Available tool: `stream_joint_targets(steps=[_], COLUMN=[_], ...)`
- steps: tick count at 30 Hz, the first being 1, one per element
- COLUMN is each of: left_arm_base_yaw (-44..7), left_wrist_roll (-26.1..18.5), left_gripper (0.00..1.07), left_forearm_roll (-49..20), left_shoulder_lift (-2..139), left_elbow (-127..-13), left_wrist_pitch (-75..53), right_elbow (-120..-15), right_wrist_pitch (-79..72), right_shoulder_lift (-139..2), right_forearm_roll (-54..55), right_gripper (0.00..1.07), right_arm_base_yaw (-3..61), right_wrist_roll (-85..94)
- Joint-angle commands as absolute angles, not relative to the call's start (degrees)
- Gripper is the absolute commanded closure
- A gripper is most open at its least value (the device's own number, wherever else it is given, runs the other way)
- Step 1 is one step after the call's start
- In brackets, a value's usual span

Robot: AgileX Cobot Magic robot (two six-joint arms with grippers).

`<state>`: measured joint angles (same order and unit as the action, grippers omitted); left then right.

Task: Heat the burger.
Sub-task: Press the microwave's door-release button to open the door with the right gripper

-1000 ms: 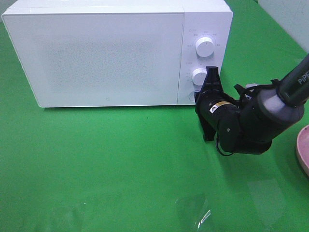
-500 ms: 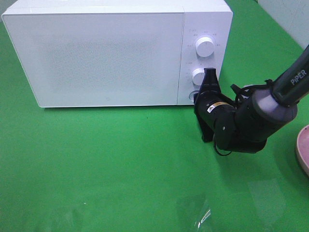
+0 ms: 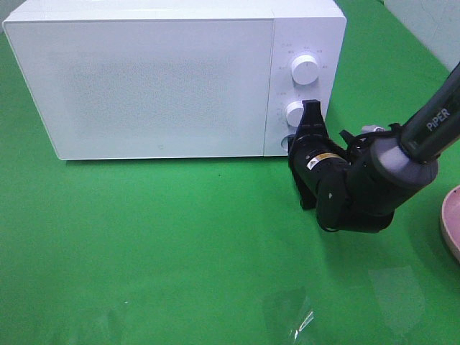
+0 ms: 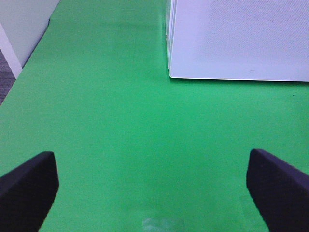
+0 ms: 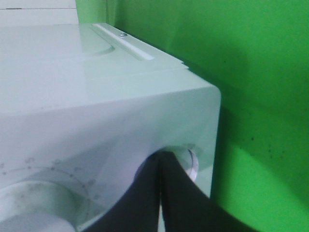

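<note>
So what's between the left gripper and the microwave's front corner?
Nothing: in the left wrist view only bare green mat lies between the open left gripper and the microwave.

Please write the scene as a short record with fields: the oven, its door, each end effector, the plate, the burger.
microwave: white, on the green table
door: closed
knobs: two, upper and lower
right end effector: shut, tips at the round button under the lower knob
left end effector: open, above bare table, holding nothing
plate: pink, only its edge shows at the right
burger: not in view
</note>
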<state>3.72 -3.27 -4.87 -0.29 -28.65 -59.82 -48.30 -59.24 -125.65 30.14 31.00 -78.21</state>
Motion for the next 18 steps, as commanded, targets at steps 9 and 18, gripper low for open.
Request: stream_joint_targets(steps=[9,18], left_arm_base_yaw=[3.8,3.8], left_wrist_roll=[-3.0,-3.0], left_gripper=[0.09,0.09], left_forearm_roll=[-5.3,-5.3], left_shoulder_lift=[-1.4,-1.4], left_elbow=[-28.5,-28.5], left_wrist_pitch=[-59.4,-59.4], right_elbow=[-55.8,-57.6], right_wrist_pitch=[-71.3,-71.6], right_shoulder_lift=[-127.4,-127.4], right_forearm_roll=[31.1,29.3], right_gripper=[1.07,1.07], right_arm_base_yaw=[29.3,27.7], right_wrist_roll=[-76.3,-74.8])
